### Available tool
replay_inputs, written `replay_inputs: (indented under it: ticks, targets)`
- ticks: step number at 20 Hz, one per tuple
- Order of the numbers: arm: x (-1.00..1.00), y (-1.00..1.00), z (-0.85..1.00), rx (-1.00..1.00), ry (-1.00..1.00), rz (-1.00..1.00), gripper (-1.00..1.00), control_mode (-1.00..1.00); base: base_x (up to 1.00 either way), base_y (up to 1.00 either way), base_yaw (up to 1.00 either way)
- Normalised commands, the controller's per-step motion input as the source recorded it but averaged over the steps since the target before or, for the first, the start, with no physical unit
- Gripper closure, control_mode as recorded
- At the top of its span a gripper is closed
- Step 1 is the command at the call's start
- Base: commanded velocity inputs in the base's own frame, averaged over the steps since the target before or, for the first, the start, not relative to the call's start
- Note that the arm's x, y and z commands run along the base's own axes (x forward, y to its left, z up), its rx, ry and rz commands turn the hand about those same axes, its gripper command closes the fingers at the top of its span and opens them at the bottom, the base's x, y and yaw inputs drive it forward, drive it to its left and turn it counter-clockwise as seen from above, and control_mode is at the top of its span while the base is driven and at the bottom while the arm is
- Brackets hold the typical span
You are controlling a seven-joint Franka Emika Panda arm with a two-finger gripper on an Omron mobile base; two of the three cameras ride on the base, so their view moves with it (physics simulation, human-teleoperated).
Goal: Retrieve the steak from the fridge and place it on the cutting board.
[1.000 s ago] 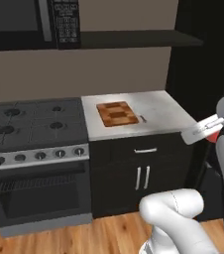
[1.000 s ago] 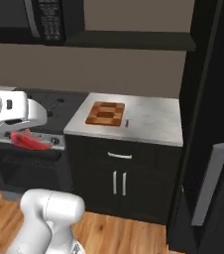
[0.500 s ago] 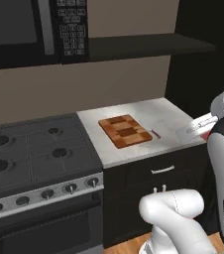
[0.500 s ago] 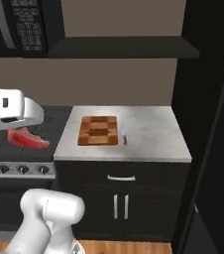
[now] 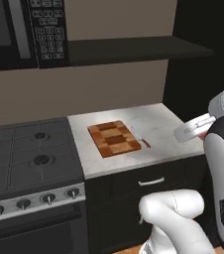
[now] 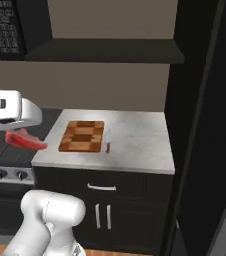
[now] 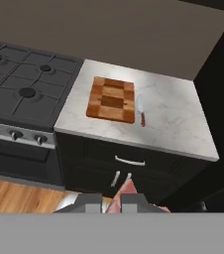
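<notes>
Gripper: our gripper point(image 7: 112, 202) is closed on the steak point(image 6: 25, 140), the two dark tips pinching the meat between them at the bottom of the hand view.
Steak: we hold it in the air, in front of the counter point(image 6: 135, 145) and clear of it; in the right base view the red slab hangs under the white hand, over the counter's left front corner and the stove edge; in the hand view a pink tip of it point(image 7: 127, 187) pokes up between the fingers.
Board: the checkered wooden board point(image 5: 114, 138) lies flat on the left part of the counter, near the stove; nothing lies on it.
Knife: a small knife with a red handle point(image 7: 142, 114) lies on the counter just right of the board, parallel to its long edge; we cannot tell if it touches the board.
Counter: light marbled top over dark cabinets with a drawer handle point(image 7: 130, 161) and two door handles below.
Stove: a black gas stove point(image 5: 29, 158) stands directly left of the counter, its knobs along the front.
Microwave: a black one with a keypad point(image 5: 47, 25) hangs above the stove.
Shelf: a dark shelf point(image 6: 105, 50) runs along the wall above the counter.
Fridge: its tall black side point(image 6: 205, 115) stands right of the counter.
</notes>
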Motion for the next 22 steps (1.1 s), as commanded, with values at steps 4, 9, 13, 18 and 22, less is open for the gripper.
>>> replay_inputs:
  ticks: [4, 9, 13, 18, 22]
  targets:
    - [0.0, 0.0, 0.0, 0.0, 0.0, 0.0, 1.0, 1.0, 0.39, -0.71, 0.28]
    - [0.0, 0.0, 0.0, 0.0, 0.0, 0.0, 1.0, 1.0, 0.4, -0.22, 0.18]
    - [0.0, 0.0, 0.0, 0.0, 0.0, 0.0, 1.0, 1.0, 0.24, 0.11, 0.18]
    - [0.0, 0.0, 0.0, 0.0, 0.0, 0.0, 1.0, 1.0, 0.0, 0.38, 0.11]
    - [0.0, 0.0, 0.0, 0.0, 0.0, 0.0, 1.0, 1.0, 0.06, 0.55, 0.05]
